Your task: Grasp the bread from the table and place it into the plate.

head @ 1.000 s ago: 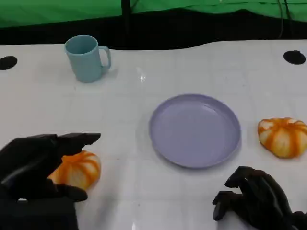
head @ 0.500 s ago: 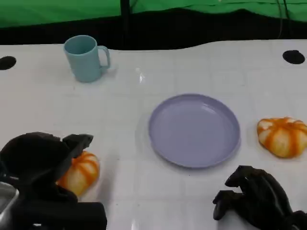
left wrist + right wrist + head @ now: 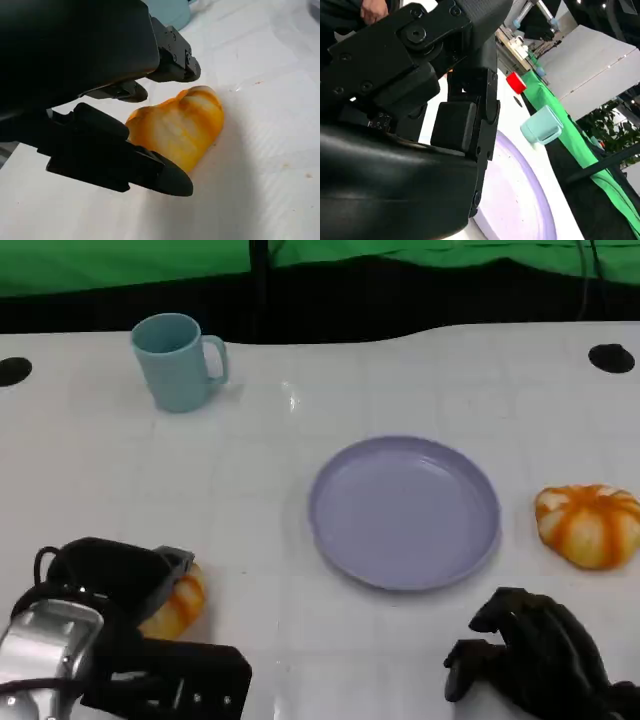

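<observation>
An orange-and-white striped bread [image 3: 180, 602] lies on the white table at the near left, partly hidden under my left hand [image 3: 110, 585]. In the left wrist view the bread [image 3: 180, 125] sits between the thumb and the upper fingers [image 3: 170, 50], with a small gap showing on the upper side. The lilac plate [image 3: 404, 510] stands empty at the table's middle. A second striped bread [image 3: 588, 524] lies to the plate's right. My right hand [image 3: 535, 655] rests at the near right with its fingers curled and nothing in them. The right wrist view shows the plate [image 3: 520, 200] beyond that hand [image 3: 420, 125].
A light blue mug [image 3: 175, 360] stands at the far left, handle to the right. Black round marks [image 3: 613, 358] sit near the table's far corners. Green cloth hangs behind the table. In the right wrist view a red object [image 3: 516, 82] sits past the mug [image 3: 543, 125].
My left hand has dropped lower over the near-left bread and covers more of it; its silver forearm has come into the picture. The right hand has stayed still.
</observation>
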Action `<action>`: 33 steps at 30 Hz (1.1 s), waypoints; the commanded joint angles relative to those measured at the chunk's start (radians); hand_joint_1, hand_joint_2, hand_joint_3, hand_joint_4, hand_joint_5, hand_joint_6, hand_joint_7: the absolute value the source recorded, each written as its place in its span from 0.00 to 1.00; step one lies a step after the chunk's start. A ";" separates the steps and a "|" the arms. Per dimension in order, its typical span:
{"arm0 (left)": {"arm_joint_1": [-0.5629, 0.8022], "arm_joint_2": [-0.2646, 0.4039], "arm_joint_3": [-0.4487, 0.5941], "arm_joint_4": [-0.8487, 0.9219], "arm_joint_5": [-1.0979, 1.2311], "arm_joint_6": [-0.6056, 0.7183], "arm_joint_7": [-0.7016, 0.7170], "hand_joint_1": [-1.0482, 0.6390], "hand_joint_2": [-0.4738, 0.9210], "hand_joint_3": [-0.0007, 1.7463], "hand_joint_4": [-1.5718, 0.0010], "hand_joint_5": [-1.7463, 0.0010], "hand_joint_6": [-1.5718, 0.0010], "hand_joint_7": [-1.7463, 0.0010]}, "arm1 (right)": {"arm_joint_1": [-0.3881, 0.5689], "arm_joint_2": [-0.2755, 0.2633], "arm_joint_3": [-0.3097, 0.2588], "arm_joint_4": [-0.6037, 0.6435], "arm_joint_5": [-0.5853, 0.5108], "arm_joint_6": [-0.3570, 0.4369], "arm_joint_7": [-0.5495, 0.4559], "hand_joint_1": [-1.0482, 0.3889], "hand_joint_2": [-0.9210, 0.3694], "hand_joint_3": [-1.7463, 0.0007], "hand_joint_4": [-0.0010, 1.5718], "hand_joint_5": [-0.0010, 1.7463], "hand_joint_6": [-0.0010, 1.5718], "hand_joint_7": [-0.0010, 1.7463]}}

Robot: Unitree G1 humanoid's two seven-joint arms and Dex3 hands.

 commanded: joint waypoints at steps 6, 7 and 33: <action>-0.079 -0.009 -0.063 0.240 -0.036 -0.012 0.120 0.22 1.00 0.01 0.77 0.99 0.83 0.99 | 0.007 -0.006 -0.001 -0.009 0.007 0.001 -0.007 0.01 0.16 1.00 1.00 0.42 1.00 0.20; -0.087 -0.019 -0.062 0.271 -0.050 -0.008 0.140 0.22 1.00 0.01 0.77 0.99 0.83 0.99 | 0.007 -0.006 -0.002 -0.010 0.007 0.001 -0.007 0.01 0.16 1.00 1.00 0.42 1.00 0.20; -0.157 -0.025 -0.076 0.588 -0.251 -0.234 0.623 0.45 0.86 0.45 0.60 0.00 0.69 0.08 | -0.001 -0.003 0.001 -0.006 0.007 0.002 -0.007 0.01 0.16 1.00 1.00 0.41 1.00 0.19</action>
